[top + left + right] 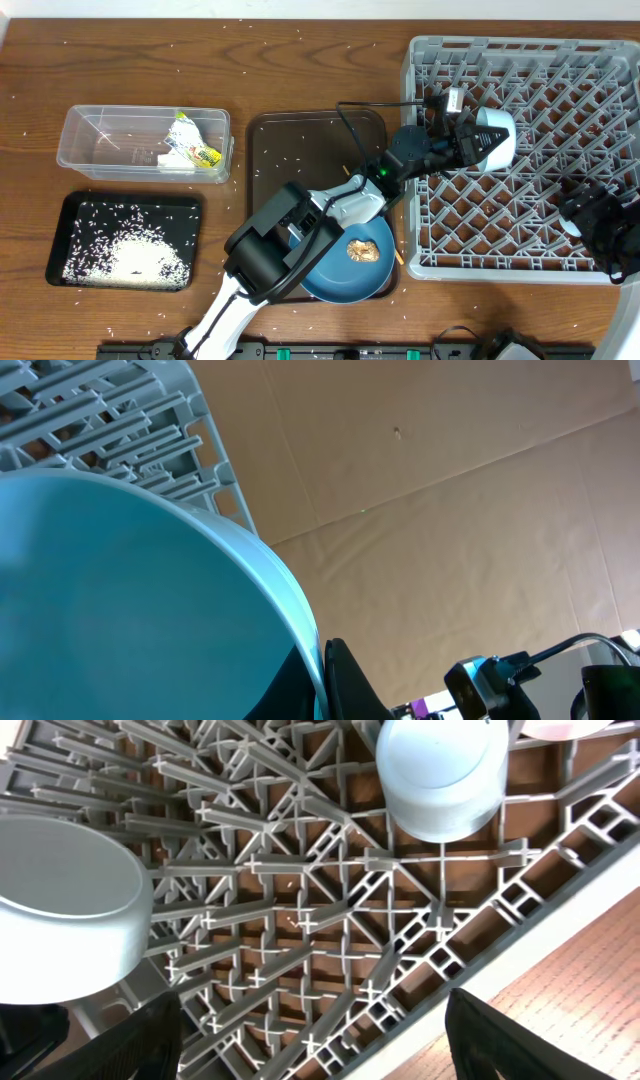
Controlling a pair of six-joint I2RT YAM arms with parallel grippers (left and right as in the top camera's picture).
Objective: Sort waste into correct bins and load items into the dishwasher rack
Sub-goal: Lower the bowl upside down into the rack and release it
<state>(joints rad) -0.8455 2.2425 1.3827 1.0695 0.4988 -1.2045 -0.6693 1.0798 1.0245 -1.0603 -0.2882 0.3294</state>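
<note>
My left gripper (462,140) is shut on the rim of a white bowl (497,135) and holds it over the left part of the grey dishwasher rack (530,55). In the left wrist view the bowl (120,600) looks blue-green and fills the lower left of the frame, with a finger (335,680) on its rim. My right gripper (600,225) is open and empty above the rack's front right. Its view (310,1030) shows the bowl (65,910), a light blue cup (440,775) and a pale pink cup's edge (565,728). A blue plate (335,275) carries a brown food lump (363,250).
The plate lies on a brown serving tray (310,140). A clear tub (100,135) at the left holds a green-yellow wrapper (193,145) and white paper (150,157). A black tray (70,225) below it holds rice (130,255). Loose rice grains dot the black tray.
</note>
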